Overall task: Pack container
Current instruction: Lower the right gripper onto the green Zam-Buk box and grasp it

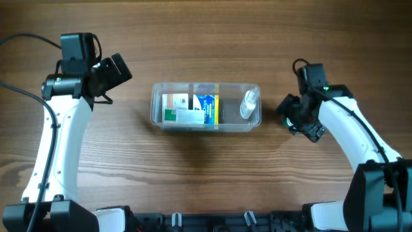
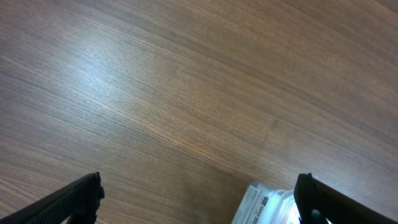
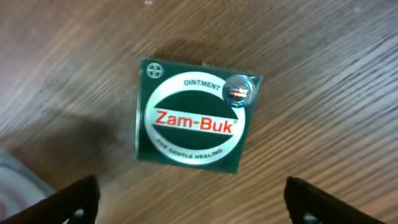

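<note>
Right wrist view: the right gripper [image 3: 191, 190] stands wide at the lower corners, empty, above a green ointment box [image 3: 193, 118] lying flat mid-frame on the table [image 3: 323, 56]. Overhead, the container [image 1: 206, 128] sits at centre, partly filled. The left gripper [image 2: 198, 186], upper left, is wide and idle. Likely step: fetching the box. Next, descend squarely and close across its sides.

Item 1: my desk [image 1: 206, 180]. Brown wood grain, pale sheen patch in left wrist view.
Item 2: ointment box [image 3: 189, 118]. Square, dark green, white oval ring, red "Zam-Buk" lettering, round shiny sticker at one corner. Lies flat on desk, label up, slightly skewed.
Item 3: white-and-green box [image 1: 175, 108]. Lying flat.
Item 4: blue-and-yellow box [image 1: 207, 108]. Touching item 3, on its right.
Item 5: small clear bottle [image 1: 249, 103]. Apart from both boxes, right end of row.
</note>
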Action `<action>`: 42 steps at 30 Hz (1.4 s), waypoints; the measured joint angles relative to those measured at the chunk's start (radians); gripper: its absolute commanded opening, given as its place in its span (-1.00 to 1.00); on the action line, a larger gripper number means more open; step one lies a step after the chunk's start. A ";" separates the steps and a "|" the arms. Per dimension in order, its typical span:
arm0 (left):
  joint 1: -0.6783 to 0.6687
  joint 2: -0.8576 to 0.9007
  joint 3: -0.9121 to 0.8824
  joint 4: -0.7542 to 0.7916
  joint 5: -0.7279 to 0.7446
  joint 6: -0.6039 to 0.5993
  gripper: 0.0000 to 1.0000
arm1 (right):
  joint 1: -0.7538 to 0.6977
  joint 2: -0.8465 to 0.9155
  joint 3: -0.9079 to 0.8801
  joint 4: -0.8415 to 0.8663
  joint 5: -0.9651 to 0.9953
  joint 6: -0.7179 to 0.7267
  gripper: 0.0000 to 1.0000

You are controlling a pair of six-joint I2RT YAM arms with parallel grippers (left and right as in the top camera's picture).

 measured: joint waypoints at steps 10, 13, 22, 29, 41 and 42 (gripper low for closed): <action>0.000 0.000 0.000 0.000 0.000 0.000 0.99 | 0.000 0.000 -0.076 0.143 0.010 0.066 0.96; 0.000 0.000 0.000 0.000 0.000 0.000 0.99 | 0.000 0.000 -0.076 0.150 0.034 0.071 0.96; 0.000 0.000 0.000 0.000 0.000 0.000 0.99 | 0.000 0.000 -0.076 0.195 0.053 0.072 0.97; 0.000 0.000 0.000 0.000 0.000 0.000 0.99 | -0.010 0.001 -0.076 0.203 0.053 0.068 0.97; 0.000 0.000 0.000 0.000 0.000 0.000 0.99 | -0.055 0.055 -0.076 0.243 0.026 -0.034 0.94; 0.000 0.000 0.000 0.000 0.000 0.000 0.99 | -0.055 0.055 -0.076 0.243 0.024 -0.041 0.94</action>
